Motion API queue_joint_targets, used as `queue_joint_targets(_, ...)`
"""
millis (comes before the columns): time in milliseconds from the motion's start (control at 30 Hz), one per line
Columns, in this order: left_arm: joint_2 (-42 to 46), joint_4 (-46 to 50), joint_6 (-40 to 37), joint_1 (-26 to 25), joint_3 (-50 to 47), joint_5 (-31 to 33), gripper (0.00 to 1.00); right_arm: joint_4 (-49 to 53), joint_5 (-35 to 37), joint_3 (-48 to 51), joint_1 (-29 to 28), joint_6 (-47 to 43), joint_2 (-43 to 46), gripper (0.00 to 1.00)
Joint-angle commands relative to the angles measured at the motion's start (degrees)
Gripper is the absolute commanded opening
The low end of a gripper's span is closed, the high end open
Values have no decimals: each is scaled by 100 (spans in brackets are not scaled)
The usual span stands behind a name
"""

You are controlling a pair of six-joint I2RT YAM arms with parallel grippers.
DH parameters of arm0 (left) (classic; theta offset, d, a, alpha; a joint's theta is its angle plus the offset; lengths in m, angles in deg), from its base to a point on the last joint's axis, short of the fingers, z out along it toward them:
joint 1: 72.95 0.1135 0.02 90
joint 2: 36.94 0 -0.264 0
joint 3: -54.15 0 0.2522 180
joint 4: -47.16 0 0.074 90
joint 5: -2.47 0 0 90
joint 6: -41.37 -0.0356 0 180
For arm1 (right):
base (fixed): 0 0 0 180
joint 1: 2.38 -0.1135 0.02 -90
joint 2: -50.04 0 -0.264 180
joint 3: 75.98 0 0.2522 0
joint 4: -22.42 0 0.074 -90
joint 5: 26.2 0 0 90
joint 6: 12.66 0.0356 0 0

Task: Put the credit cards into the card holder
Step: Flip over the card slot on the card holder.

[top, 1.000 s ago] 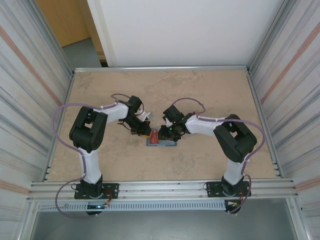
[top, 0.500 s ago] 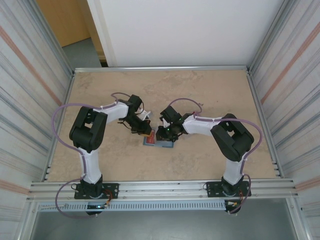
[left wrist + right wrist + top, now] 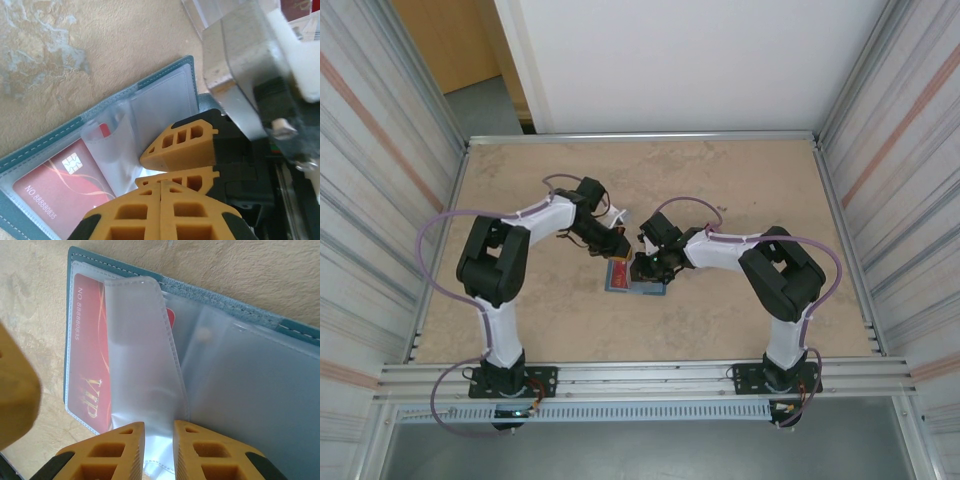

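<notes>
While the arms meet at mid-table:
Table [image 3: 740, 180]: tan, bears the card holder [image 3: 642, 290], which lies open.
Card holder: red credit card [image 3: 87, 355] lies in its end pocket.
Right gripper [image 3: 159, 452]: part open at a clear sleeve [image 3: 145, 380].
Left gripper [image 3: 161, 212]: clenched, empty, just above the holder.

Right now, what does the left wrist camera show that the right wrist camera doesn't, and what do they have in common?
Left wrist view: the left gripper shut, the right arm's grey wrist housing close by, and the chip on the red card.
Right wrist view: the right gripper with a narrow gap at a clear sleeve, and the card's "VIP" print.
Both: the open teal card holder on the table, with a red card in a clear pocket.
</notes>
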Motion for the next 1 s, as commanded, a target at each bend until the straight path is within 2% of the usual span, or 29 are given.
queue_joint_targets(0,-245,286,-56,-80,218,-18,0,186,125,22,-47,2,-154,22)
queue_joint_targets(400,-545,384,-253,-115,235,535,0,316,188,2,-40,-44,66,22)
queue_joint_targets(667,-628,428,-326,-115,248,640,0,540,241,-33,-23,-66,635,24)
queue_joint_targets(833,-603,417,-334,-111,239,641,0,464,148,124,249,-24,933,25)
queue_joint_targets(967,-603,417,-336,-115,237,642,0,317,-85,133,395,25,736,28)
